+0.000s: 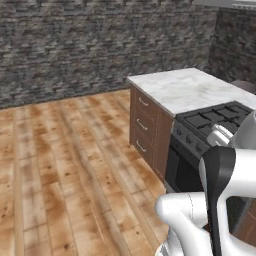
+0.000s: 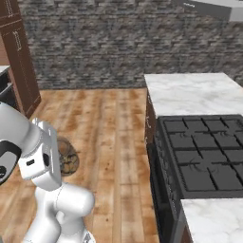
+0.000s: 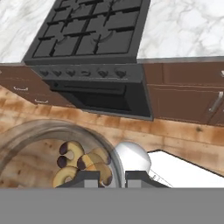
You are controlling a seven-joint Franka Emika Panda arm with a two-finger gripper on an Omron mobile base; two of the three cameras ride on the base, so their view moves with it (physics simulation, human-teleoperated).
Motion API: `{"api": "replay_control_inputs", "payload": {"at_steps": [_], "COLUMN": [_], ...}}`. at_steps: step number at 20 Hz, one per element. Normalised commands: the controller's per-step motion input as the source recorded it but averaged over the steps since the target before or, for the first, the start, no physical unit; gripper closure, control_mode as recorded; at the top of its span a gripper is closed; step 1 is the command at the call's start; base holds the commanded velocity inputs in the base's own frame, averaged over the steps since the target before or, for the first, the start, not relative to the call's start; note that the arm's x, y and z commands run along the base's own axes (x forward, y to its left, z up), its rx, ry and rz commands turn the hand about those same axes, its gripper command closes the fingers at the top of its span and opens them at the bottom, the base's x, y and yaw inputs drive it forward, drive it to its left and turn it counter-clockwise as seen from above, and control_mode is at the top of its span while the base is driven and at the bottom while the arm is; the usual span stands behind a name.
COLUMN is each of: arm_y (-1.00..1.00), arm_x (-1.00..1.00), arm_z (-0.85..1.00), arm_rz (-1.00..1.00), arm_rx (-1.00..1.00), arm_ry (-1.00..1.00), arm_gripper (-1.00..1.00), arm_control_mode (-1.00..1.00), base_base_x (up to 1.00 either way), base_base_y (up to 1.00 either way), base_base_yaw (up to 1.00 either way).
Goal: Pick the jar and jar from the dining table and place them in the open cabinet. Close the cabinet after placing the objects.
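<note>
A short clear glass jar (image 3: 65, 151) with brown chunks inside sits right against my fingertips in the hand view. My gripper (image 3: 109, 178) is shut on it. From the right base camera the same jar (image 2: 68, 159) hangs above the wooden floor, just beside my white arm. The dining table (image 1: 182, 90), a white marble top on a brown base with drawers, runs along the right, and its top (image 2: 194, 92) lies beyond the hob. The other jar and the open cabinet are out of view.
A black gas hob (image 2: 206, 152) with an oven (image 3: 98, 96) below is set into the marble top. A tall reddish-brown cupboard (image 2: 19, 61) stands at the far left by the stone wall. Open wooden floor (image 1: 65, 165) spreads to the left.
</note>
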Motion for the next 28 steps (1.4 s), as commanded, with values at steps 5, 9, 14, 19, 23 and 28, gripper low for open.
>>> {"api": "replay_control_inputs", "payload": {"at_steps": [5, 9, 14, 19, 23, 28], "arm_y": [0.00, 0.00, 0.00, 0.00, 0.00, 0.00], "arm_x": [0.00, 0.00, 0.00, 0.00, 0.00, 0.00], "arm_z": [0.00, 0.00, 0.00, 0.00, 0.00, 0.00], "arm_rz": [0.00, 0.00, 0.00, 0.00, 0.00, 0.00], "arm_rx": [0.00, 0.00, 0.00, 0.00, 0.00, 0.00], "arm_ry": [0.00, 0.00, 0.00, 0.00, 0.00, 0.00], "arm_gripper": [1.00, 1.00, 1.00, 1.00, 1.00, 1.00], "arm_control_mode": [1.00, 1.00, 1.00, 1.00, 1.00, 1.00], "base_base_x": [0.00, 0.00, 0.00, 0.00, 0.01, 0.10], "base_base_y": [0.00, 0.01, 0.00, 0.00, 0.00, 0.00], "base_base_yaw": [0.29, 0.28, 0.28, 0.28, 0.27, 0.25]}}
